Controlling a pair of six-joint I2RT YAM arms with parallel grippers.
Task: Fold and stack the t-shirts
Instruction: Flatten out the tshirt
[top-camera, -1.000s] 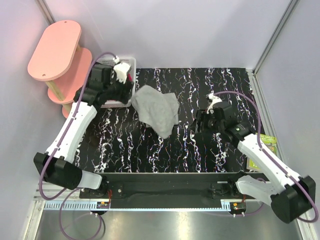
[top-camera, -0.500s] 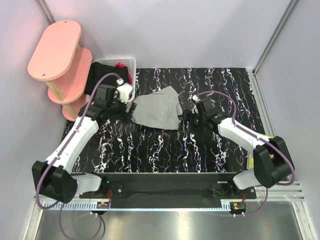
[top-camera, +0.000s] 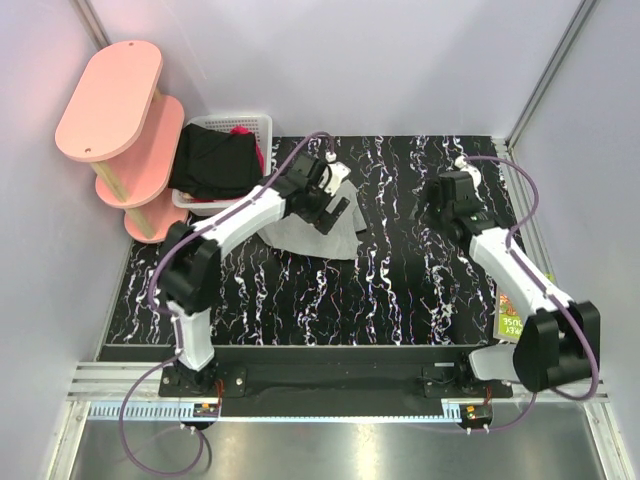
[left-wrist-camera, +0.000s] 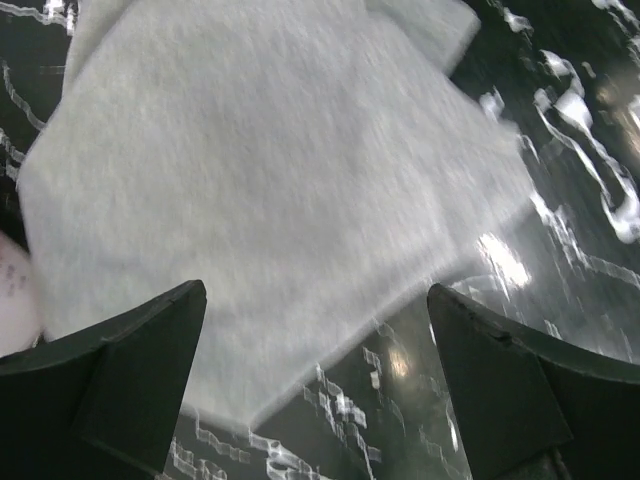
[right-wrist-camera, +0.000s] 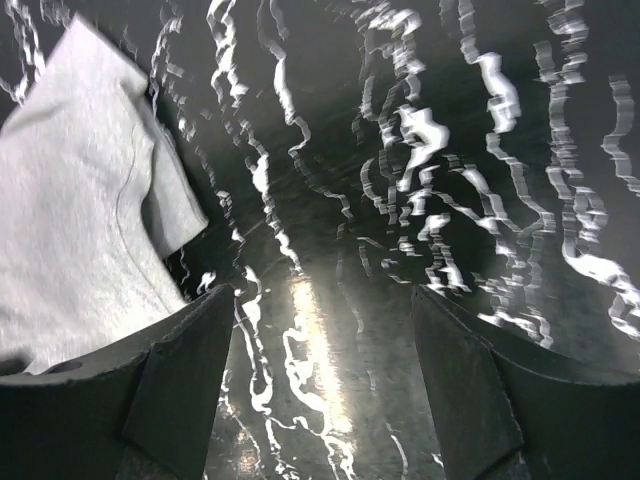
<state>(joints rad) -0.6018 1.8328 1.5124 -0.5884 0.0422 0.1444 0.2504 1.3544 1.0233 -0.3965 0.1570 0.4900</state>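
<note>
Grey t-shirt (top-camera: 318, 238) spread on bench (top-camera: 420, 290) beneath left tool (left-wrist-camera: 312, 293), fingers wide apart, empty. Right tool (right-wrist-camera: 322, 295) likewise parted, over bench beside sleeve (right-wrist-camera: 160, 200). Top view only: black t-shirt (top-camera: 212, 160) in white basket (top-camera: 256, 122).

Bare tabletop (top-camera: 400, 265) between grey shirt (top-camera: 316, 241) and right arm (top-camera: 500, 265), basket (top-camera: 256, 120) and shelf (top-camera: 110, 95) far-left

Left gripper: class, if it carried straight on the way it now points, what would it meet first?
The grey shirt. The left gripper, jaws open, points down at it; cloth fills the wrist view between the fingers, with the table showing beside it. How near it is cannot be told.
</note>
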